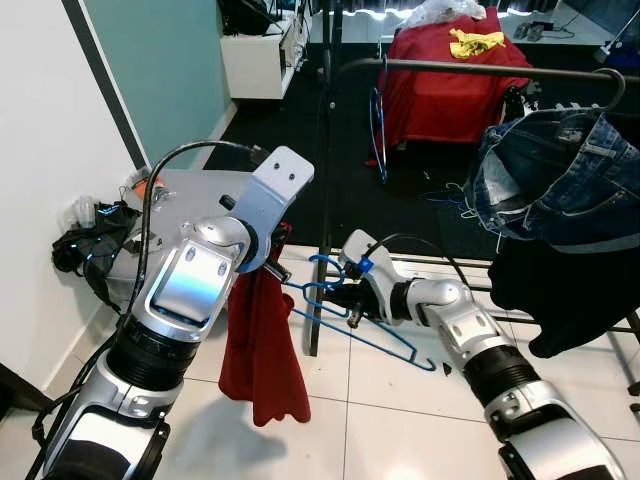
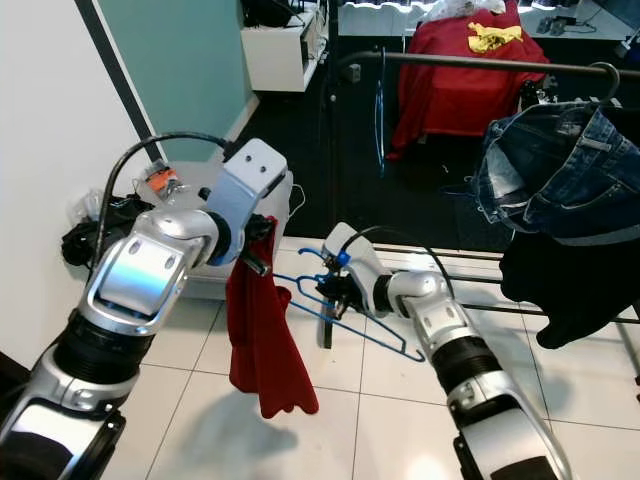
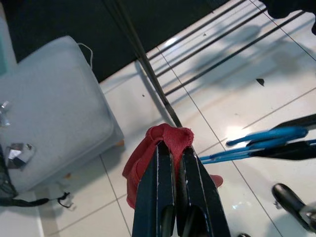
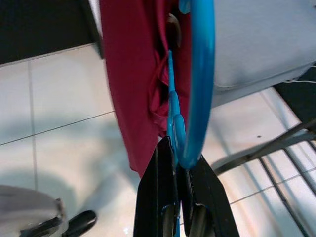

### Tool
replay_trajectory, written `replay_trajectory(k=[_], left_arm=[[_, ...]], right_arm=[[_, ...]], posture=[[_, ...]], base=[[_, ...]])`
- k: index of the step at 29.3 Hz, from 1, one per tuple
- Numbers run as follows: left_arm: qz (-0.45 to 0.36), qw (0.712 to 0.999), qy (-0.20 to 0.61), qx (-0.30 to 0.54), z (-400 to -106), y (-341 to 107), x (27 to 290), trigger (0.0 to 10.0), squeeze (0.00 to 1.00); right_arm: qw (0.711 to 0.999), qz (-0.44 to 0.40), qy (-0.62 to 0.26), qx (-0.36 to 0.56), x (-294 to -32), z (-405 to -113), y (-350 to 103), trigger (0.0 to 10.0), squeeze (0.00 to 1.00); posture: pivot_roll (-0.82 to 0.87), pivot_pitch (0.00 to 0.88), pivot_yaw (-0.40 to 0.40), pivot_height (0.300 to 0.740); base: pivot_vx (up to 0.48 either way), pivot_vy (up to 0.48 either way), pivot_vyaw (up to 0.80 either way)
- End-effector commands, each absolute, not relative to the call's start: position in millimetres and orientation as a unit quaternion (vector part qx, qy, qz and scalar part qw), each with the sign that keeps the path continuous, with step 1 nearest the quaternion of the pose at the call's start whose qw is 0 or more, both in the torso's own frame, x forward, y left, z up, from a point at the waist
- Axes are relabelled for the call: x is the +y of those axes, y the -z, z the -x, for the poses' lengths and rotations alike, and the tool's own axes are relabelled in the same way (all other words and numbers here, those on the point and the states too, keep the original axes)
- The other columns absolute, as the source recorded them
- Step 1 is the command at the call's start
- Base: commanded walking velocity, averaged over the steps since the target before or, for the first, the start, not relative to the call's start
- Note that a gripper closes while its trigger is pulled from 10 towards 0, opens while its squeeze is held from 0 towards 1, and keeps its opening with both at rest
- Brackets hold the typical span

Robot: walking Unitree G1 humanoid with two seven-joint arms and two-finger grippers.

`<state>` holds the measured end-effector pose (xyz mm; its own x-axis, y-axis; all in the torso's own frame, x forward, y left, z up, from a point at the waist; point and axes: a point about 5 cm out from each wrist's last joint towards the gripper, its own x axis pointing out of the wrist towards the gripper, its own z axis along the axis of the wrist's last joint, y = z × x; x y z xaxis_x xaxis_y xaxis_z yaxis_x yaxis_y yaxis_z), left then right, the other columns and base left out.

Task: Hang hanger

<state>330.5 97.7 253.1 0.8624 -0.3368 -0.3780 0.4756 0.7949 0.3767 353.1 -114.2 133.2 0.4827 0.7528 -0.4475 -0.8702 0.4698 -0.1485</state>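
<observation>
Blue hanger (image 1: 345, 310) was gripped at its hook by the right gripper (image 1: 345, 297), low over the floor, well below the rail (image 1: 480, 68). Red cloth (image 1: 262, 345) was pinched by the left gripper (image 3: 174, 163). Dressing and hanging were judged outstanding.

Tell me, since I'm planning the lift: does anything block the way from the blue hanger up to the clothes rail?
Nothing visible blocks it. The right hand grips the blue hanger low in front of the rail. Jeans hang at the rail's right end; the stretch left of them is bare but for another blue hanger near the left end.
</observation>
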Motion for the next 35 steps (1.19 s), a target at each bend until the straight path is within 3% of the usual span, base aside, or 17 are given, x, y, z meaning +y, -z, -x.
replay_trajectory(k=[1,5,8,22,30,35], left_arm=[[-0.257,0.928,0.222,0.152,-330,-252,103,10.0,0.0],[-0.322,0.91,0.209,0.157,-335,-239,117,10.0,0.0],[-0.404,0.87,0.197,0.202,-338,-212,143,10.0,0.0],[-0.403,0.857,0.181,0.266,-341,-192,164,10.0,0.0],[-0.416,0.845,0.179,0.284,-342,-187,173,10.0,0.0],[-0.42,0.843,0.177,0.284,-344,-190,174,10.0,0.0]], right_arm=[[0.818,0.18,-0.516,0.181,-108,-343,-123,10.0,0.0],[0.798,0.19,-0.539,0.191,-111,-335,-118,10.0,0.0],[0.781,0.204,-0.558,0.192,-119,-327,-120,10.0,0.0],[0.771,0.218,-0.566,0.194,-136,-318,-129,10.0,0.0],[0.705,0.205,-0.63,0.252,-149,-289,-138,10.0,0.0],[0.689,0.203,-0.642,0.269,-153,-283,-146,10.0,0.0]], posture=[[0.0,0.136,0.02,0.74],[0.0,0.134,0.02,0.74],[-0.01,0.135,0.025,0.74],[0.0,0.125,0.023,0.74],[0.0,0.117,0.035,0.74],[0.0,0.131,0.041,0.74]], base=[[0.0,0.0,0.0],[0.0,0.0,0.0],[0.0,0.0,0.0],[0.0,0.0,0.0],[0.0,0.0,0.0],[0.0,0.0,0.0]])
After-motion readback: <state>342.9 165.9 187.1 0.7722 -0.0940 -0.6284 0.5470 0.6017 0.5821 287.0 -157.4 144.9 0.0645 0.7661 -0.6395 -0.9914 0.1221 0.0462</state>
